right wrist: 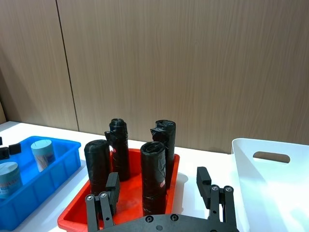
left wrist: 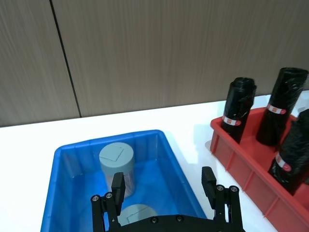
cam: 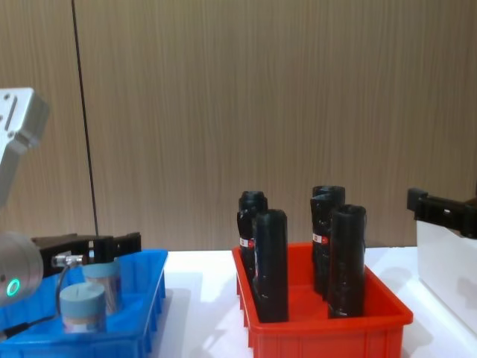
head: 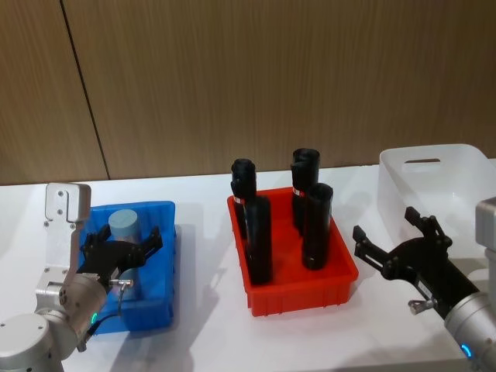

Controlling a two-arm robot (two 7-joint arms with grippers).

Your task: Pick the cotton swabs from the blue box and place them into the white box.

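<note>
Two grey-lidded clear jars of cotton swabs (left wrist: 116,163) stand in one ribbed blue plastic box (head: 159,209), lower left.
Left gripper (head: 124,240) spread over that box; right gripper (head: 384,222) spread, lower right, beside one translucent white box (head: 465,167).

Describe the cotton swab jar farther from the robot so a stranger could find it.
Left of the red bin stands the blue box, holding two cotton swab jars. The far jar stands nearer the wooden wall, beyond the open left gripper; the near jar sits below it.
</note>
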